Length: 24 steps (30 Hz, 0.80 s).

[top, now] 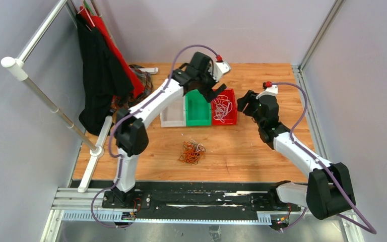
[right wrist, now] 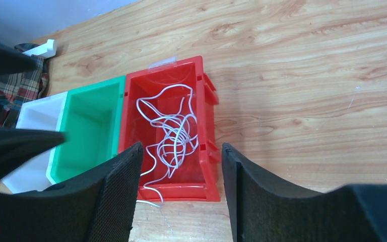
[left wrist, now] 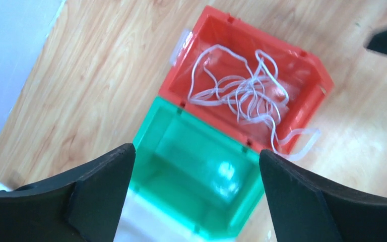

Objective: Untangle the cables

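Both empty: left gripper (left wrist: 196,156) spread wide, right gripper (right wrist: 181,151) apart, thin white looping cables (left wrist: 242,96) beneath them in red plastic bin (left wrist: 308,108)

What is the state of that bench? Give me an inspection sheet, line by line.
Surface: wooden tabletop, no spills seen.
Job's things: thin white cables lie looped in the red plastic bin, one strand hanging over its rim. A tangle of orange and white cables sits on the table nearer the arm bases.
Clutter: green plastic bin, empty; white plastic bin beside it.
Grippers: left gripper open, holding nothing, above the bins. Right gripper open, holding nothing, above the red bin.
Cables: purple arm hoses arc above the bins.
Surroundings: black and red garments hang from a white rail at left; grey walls.
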### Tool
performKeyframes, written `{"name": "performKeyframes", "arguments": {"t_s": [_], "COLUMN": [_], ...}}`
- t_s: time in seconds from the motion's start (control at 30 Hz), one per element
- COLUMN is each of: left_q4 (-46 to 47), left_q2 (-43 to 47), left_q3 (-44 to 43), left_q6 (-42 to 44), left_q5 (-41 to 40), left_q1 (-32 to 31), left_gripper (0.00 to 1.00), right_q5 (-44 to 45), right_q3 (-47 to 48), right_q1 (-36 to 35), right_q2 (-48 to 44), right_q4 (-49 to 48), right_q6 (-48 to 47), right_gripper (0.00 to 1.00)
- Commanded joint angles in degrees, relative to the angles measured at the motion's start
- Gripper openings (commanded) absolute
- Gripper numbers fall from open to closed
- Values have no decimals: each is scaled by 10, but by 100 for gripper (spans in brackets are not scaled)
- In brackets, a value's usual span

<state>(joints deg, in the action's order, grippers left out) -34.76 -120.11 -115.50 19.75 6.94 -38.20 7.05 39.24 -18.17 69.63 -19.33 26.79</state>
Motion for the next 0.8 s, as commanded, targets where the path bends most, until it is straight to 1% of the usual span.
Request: {"name": "performKeyframes", "arguments": {"t_s": [0.0,0.1,0.17,0.23,0.27,0.3,0.43,0.57,0.77], "left_q4": [-128,-180,-181,-177,-166,-151,-96,-48,21], "left_q2": [103,174,225,263,274,282,275,245,236], "left_q3": [52,153,248,310,336,357,395,407,452], "left_q6": [29,73,72,63,48,30,-25,-101,-172], "left_q5": [84,151,199,243,251,252,253,238,234], "left_q1": [27,30,30,28,25,21,0,-17,-18], "left_gripper": [98,98,98,99,100,98,89,75,63], "right_q5": [-28,-42,-53,-55,-45,-32,13,34,54], "right_q3": [28,22,6,-13,-22,-33,-70,-95,-101], "right_q1": [-17,-43,-72,-102,-119,-137,-178,-194,-204], "right_q2": [-8,-17,-30,-41,-47,-51,-67,-77,-94], "right_q4": [21,30,27,24,24,25,25,17,32], "right_q6": [-30,-51,-64,-77,-83,-86,-65,-40,-36], "right_gripper": [59,63,66,66,66,66,64,61,58]}}
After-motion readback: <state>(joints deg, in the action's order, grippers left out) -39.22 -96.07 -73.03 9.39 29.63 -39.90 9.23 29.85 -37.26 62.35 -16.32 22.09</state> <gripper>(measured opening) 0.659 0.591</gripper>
